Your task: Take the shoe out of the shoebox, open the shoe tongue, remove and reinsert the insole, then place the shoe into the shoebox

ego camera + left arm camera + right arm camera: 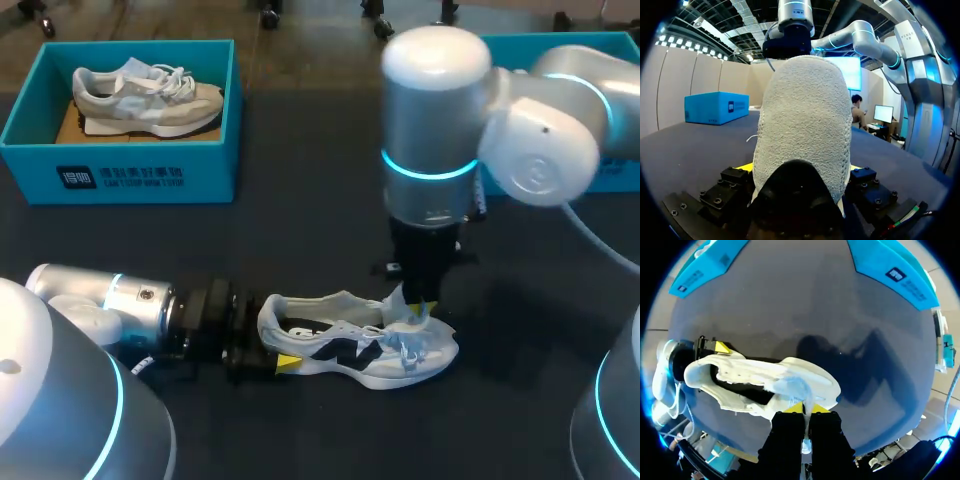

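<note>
While the shoe (350,345) lies out on the dark surface (300,230), heel toward my left arm and toe toward the right, both arms are on it. The left tool (275,358) has the heel clamped between its fingers, one yellow tip showing under the collar. From the left wrist, that woolly heel fills the gap from side to side.

Over the forefoot, the right tool (807,409) hangs straight down, its tips drawn narrow and, as far as I can see, nipping the thin tongue (398,300), which stands up from the laces.

The blue shoebox (130,165) sits well apart at the far left corner, with a second shoe (145,95) inside.

Handling, by my reading: this is a light trainer with a soft upper that gives under pressure. The heel cup is the stiffest part, so that is the sound place to anchor it. The tongue is floppy and may slip from a shallow pinch, and loose laces could snag. The insole is likely thin and bendy, so it is best taken at its heel edge inside the collar.
</note>
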Controlling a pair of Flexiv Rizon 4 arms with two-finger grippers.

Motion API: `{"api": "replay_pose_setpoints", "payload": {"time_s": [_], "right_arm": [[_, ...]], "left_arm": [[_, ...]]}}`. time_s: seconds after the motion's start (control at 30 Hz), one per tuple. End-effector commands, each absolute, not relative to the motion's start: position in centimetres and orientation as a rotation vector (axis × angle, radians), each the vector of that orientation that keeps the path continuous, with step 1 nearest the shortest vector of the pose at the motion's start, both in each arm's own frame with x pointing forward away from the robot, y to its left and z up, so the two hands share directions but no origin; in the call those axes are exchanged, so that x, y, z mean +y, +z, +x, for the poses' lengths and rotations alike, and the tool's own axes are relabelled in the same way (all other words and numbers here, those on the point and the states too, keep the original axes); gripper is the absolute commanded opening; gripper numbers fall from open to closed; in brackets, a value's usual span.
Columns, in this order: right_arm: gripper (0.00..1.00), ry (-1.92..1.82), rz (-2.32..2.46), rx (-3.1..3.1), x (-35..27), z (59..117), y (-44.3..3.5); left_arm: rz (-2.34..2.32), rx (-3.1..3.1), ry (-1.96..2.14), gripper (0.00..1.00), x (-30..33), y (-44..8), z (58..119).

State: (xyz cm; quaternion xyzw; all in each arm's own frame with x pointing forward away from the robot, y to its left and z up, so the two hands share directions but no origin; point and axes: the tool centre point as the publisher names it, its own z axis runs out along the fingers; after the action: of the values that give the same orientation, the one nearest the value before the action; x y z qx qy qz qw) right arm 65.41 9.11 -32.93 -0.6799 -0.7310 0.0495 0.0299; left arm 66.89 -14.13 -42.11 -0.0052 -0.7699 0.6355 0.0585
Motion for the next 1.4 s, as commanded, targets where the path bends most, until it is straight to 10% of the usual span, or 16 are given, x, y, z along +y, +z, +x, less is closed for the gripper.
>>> {"api": "replay_pose_setpoints", "payload": {"time_s": [0.03,0.53,0.93,1.4], "right_arm": [[0.0,-0.301,-1.897,-2.004,7.7,64.9,-33.6],[0.02,-0.363,-1.797,-1.987,6.2,64.6,-36.1],[0.57,-0.301,-1.88,-1.99,4.9,63.5,-34.1],[0.49,-0.157,-1.918,-2.202,5.1,63.9,-25.4]], "left_arm": [[-0.013,-2.334,1.928,0.0,-14.2,-42.4,67.1],[-0.013,-2.334,1.928,0.0,-14.2,-42.4,67.1],[-0.013,-2.334,1.928,0.0,-14.2,-42.4,67.1],[-0.013,-2.334,1.928,0.0,-14.2,-42.4,67.1]]}}
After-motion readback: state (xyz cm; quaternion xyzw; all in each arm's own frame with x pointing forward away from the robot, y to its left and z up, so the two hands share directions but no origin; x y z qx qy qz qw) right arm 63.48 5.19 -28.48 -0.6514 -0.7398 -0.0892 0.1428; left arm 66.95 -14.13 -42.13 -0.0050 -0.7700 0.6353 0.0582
